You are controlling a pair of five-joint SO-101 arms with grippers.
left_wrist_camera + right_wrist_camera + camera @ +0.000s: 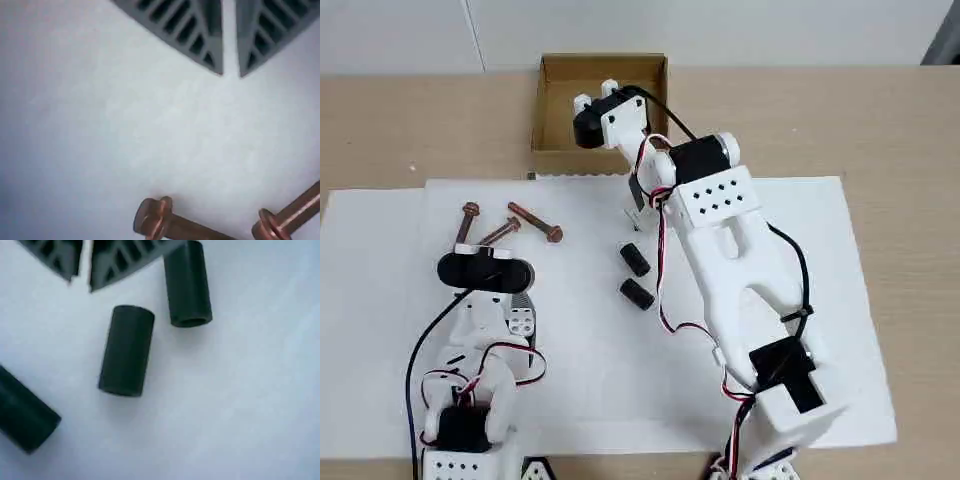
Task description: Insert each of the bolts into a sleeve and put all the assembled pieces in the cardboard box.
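Observation:
Three copper bolts (468, 222) (500, 232) (535, 221) lie loose on the white sheet at the left. My left gripper (230, 70) hangs just short of them, shut and holding nothing; two bolt heads (160, 222) (290, 215) show beyond its tips. Two black sleeves (635, 258) (637, 293) lie on their sides mid-sheet. My right gripper (80, 277) hovers above the sleeves, shut and empty, with three sleeves (126, 351) (187, 284) (25, 415) under it. The cardboard box (548, 110) stands at the back of the table.
A white paper sheet (400, 300) covers most of the wooden table (880, 120). The right arm (720, 210) stretches from the front right towards the box, its wrist overlapping the box's near edge. The left arm (480, 340) sits at the front left.

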